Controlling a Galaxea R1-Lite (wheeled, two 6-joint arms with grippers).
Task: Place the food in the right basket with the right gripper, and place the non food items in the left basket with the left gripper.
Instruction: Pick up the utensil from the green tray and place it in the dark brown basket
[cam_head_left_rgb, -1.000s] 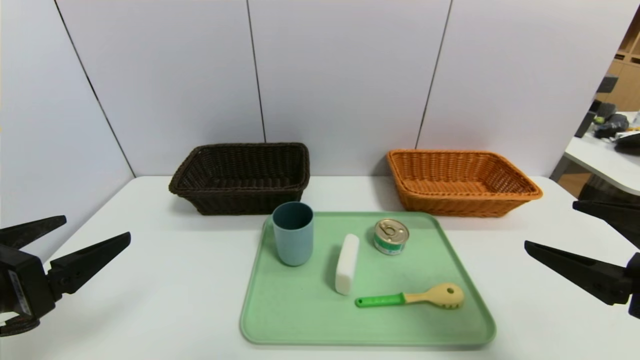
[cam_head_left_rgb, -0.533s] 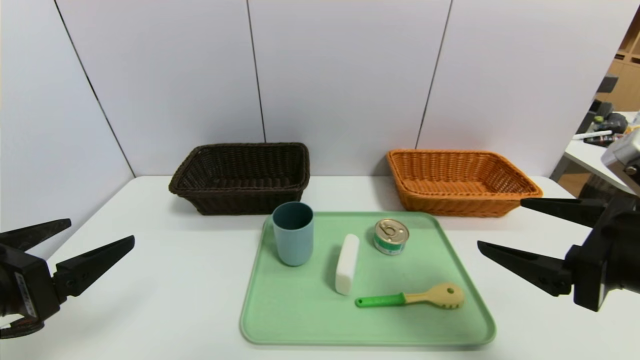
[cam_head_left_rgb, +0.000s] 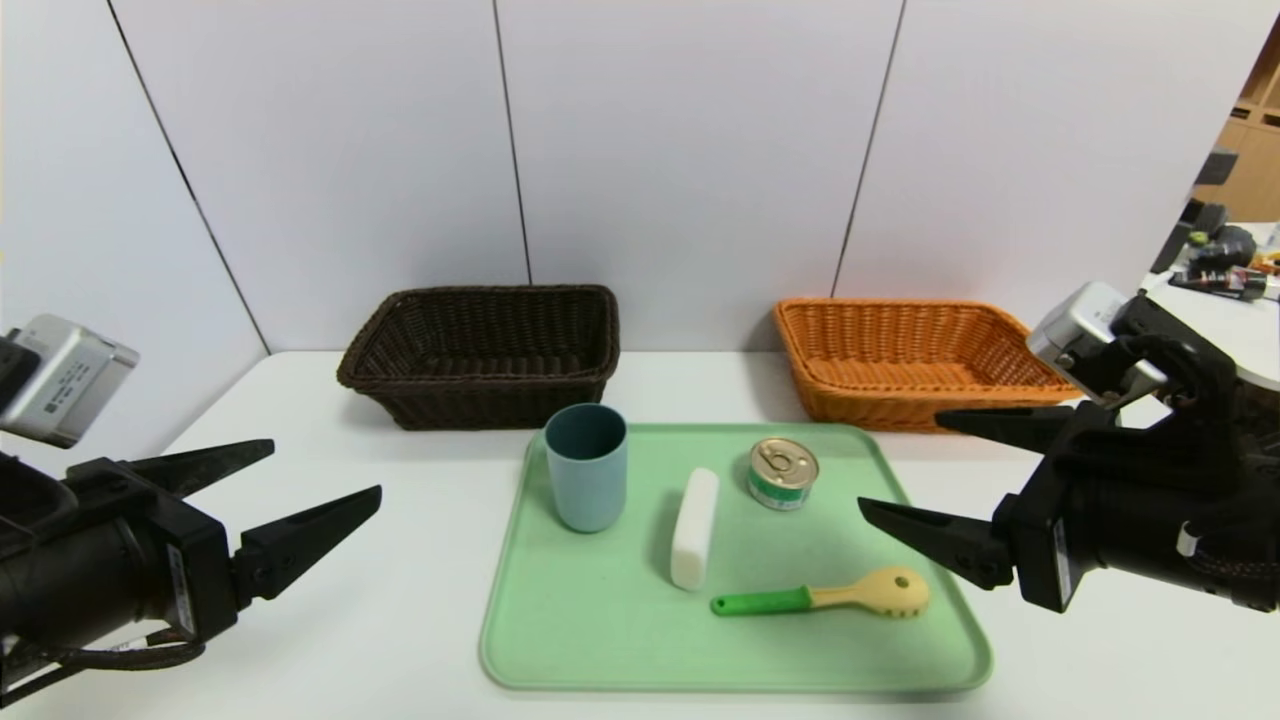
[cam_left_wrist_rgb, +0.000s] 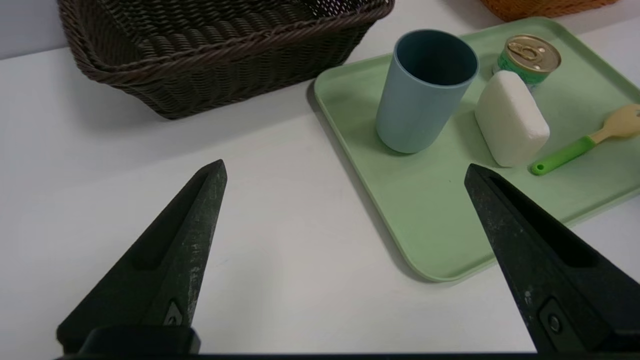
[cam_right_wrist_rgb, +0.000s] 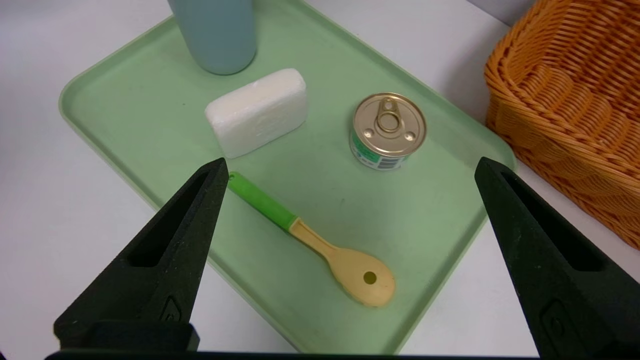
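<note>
With its black fingers spread wide and nothing held, the right gripper (cam_head_left_rgb: 900, 458) is placed nearer than the left gripper (cam_head_left_rgb: 328, 468) to the round green-labelled metal can (cam_head_left_rgb: 782, 474), which is seen on the green tray (cam_head_left_rgb: 600, 650), toward the robot's left of that gripper.

Two baskets (cam_head_left_rgb: 480, 380) and one tray (cam_head_left_rgb: 600, 640). One cup (cam_head_left_rgb: 588, 480), one can (cam_head_left_rgb: 782, 475), one white block (cam_head_left_rgb: 695, 530), one spoon (cam_head_left_rgb: 870, 592).
</note>
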